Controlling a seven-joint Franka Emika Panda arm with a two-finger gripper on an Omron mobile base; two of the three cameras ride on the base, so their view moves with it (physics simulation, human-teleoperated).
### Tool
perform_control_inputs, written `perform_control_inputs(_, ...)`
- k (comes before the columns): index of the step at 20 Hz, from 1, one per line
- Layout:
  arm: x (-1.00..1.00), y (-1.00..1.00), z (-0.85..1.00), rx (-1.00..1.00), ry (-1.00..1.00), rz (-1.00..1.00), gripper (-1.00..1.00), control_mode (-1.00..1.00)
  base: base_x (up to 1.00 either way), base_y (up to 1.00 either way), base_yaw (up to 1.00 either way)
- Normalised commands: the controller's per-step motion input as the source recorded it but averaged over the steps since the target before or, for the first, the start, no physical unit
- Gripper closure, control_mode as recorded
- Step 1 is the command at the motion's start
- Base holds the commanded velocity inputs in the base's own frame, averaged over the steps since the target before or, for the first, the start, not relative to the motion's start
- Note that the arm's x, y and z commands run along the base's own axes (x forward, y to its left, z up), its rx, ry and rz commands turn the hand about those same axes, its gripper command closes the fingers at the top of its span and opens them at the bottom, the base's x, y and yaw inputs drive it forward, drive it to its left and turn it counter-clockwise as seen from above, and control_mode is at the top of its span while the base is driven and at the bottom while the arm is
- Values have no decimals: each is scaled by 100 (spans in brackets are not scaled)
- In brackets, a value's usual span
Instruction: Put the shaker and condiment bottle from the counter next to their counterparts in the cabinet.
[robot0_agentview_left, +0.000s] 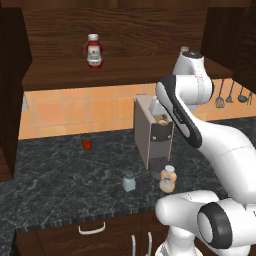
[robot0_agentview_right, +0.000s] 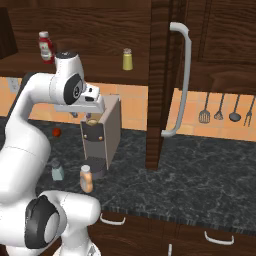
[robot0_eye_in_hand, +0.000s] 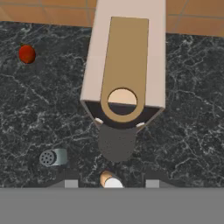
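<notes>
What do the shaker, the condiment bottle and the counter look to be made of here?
The shaker: pale, see-through blue-grey body, probably glass or clear plastic, under a matte grey perforated cap.
The condiment bottle: opaque peach-orange body with a white cap, likely plastic.
The counter: dark with white veining, like polished marble or granite, though the render shows little gloss.

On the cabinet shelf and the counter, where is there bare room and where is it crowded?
The shelf lies bare between the red bottle and the yellow-green shaker. The counter is open left of the tomato. It is crowded where the blue-grey shaker and orange bottle flank the coffee machine.
</notes>
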Motion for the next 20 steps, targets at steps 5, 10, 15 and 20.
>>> perform_control_inputs(5,-27,-15,-10,4,-2,0,-100,-100,0,0,0)
perform_control_inputs(10,-62,-21,-17,12,-13,0,-100,-100,0,0,0)
perform_control_inputs(15,-58,-4,-36,1,-8,0,-100,-100,0,0,0)
perform_control_inputs(20,-32,-45,-42,8,-9,0,-100,-100,0,0,0)
